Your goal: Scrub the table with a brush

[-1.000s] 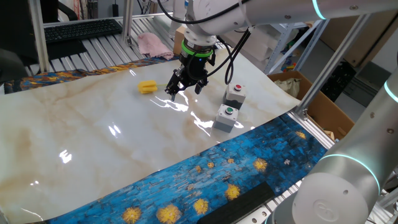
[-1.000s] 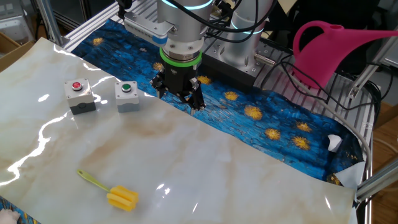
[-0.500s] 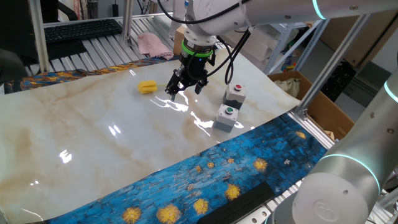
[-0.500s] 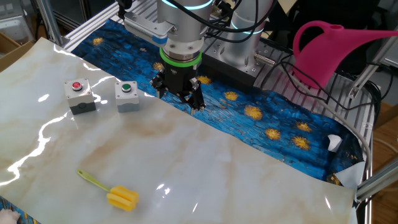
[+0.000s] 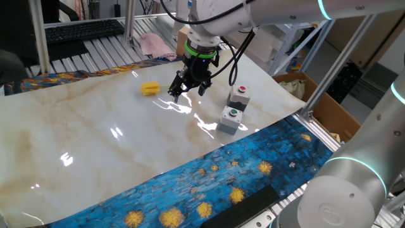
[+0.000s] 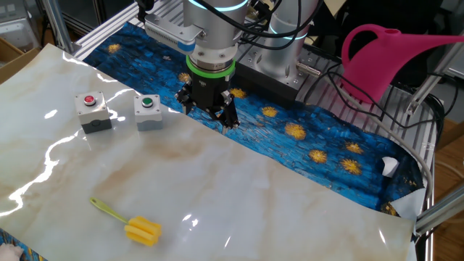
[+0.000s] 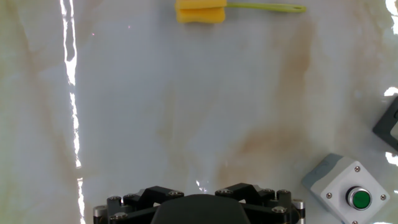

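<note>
The yellow brush [image 5: 150, 88] lies flat on the glossy marble table [image 5: 95, 145], its thin handle pointing toward the gripper. My gripper [image 5: 188, 92] hovers above the table just right of the brush handle, its fingers spread and nothing between them. In the other fixed view the gripper [image 6: 209, 116] is near the blue cloth edge, with the brush [image 6: 143, 230] far across the table [image 6: 290, 188]. In the hand view the brush [image 7: 200, 11] lies at the top edge, ahead of the gripper body; the fingertips are not visible there.
Two grey button boxes stand right of the gripper: a red one [image 5: 239, 96] and a green one [image 5: 231, 120], the latter also in the hand view [image 7: 345, 190]. A pink watering can [image 6: 391, 58] and a cardboard box [image 5: 323, 101] sit off the table.
</note>
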Robot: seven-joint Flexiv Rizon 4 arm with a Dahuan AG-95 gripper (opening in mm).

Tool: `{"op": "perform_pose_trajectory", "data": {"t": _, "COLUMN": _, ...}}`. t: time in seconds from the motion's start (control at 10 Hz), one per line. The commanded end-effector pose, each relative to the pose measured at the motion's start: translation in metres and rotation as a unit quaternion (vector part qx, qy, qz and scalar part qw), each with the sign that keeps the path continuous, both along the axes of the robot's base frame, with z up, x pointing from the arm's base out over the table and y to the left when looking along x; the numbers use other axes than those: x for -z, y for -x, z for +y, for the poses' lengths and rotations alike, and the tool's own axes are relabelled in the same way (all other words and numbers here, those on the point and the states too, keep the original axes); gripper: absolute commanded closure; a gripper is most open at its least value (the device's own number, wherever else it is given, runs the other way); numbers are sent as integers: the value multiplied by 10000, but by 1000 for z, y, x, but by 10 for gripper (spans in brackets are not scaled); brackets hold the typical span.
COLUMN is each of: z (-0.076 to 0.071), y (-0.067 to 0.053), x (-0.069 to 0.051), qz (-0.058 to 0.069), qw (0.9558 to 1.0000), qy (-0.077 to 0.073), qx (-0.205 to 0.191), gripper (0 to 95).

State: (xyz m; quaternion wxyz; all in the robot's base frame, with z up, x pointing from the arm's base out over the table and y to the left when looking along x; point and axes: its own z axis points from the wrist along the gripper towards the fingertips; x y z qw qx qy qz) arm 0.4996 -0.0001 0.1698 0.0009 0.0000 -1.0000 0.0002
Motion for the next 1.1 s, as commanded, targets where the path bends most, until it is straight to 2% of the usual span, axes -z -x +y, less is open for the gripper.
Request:
{"op": "perform_pose_trajectory", "data": {"t": 0.1, "z": 0, "y": 0, "x": 0, "qz": 489, "qw": 9909, "qy": -96, "qx": 1250, "gripper": 950}}
{"op": "perform_pose_trajectory", "data": {"t": 1.1, "z": 1, "y": -2, "x": 3, "qz": 497, "qw": 9905, "qy": -102, "qx": 1276, "gripper": 950}}
